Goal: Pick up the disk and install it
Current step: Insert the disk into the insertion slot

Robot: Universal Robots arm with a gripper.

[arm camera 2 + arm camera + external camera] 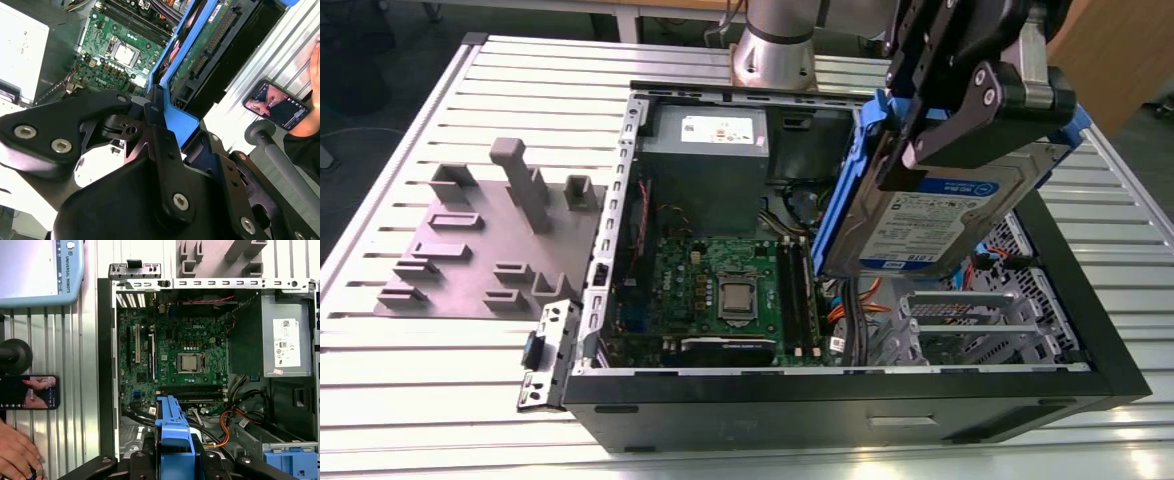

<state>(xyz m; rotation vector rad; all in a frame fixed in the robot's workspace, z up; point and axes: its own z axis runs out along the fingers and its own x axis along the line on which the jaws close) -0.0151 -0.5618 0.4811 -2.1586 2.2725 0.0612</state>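
Note:
The disk, a silver hard drive with a white-and-blue label and blue rails, hangs tilted above the open computer case on the exterior view's right side. My gripper is shut on its upper end, black fingers clamping the blue carrier. In the second wrist view the blue rail runs out from between the black fingers, with the drive's circuit side beside it. In the first wrist view the blue carrier sits between the finger bases, above the motherboard.
Inside the case lie the green motherboard, a grey power supply and a metal drive cage. A grey fixture plate stands beside the case. A hand, a phone and a teach pendant are nearby.

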